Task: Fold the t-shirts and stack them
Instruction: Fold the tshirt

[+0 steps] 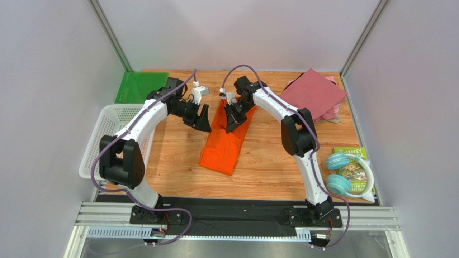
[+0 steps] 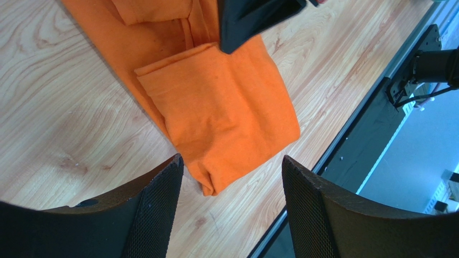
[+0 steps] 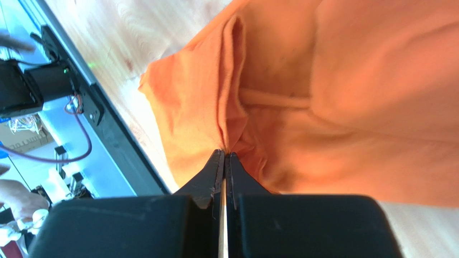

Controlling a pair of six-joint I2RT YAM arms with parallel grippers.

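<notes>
- The right gripper (image 3: 225, 155) has its fingers pressed together on a raised fold of the orange t-shirt (image 1: 222, 146), near the shirt's middle.
- The left gripper (image 2: 231, 161) is spread wide with nothing between its fingers. It hangs just to the left of the right gripper, over the orange cloth.
- The orange t-shirt lies in the middle of the wooden table (image 1: 269, 166) as a long, narrow strip folded lengthwise. It runs from beyond the two grippers back toward the arm bases. In the left wrist view its near end is doubled over into a thicker rectangle.
- A maroon t-shirt (image 1: 312, 90) lies folded flat at the far right corner, well apart from the orange one. A pale pink shirt (image 1: 333, 112) peeks out from under its right edge.
- A green plastic sheet (image 1: 137, 86) lies at the far left corner, with a white mesh basket (image 1: 105, 140) along the left edge nearer the bases.
- Teal headphones (image 1: 342, 172) rest on a book (image 1: 356, 171) at the near right.
</notes>
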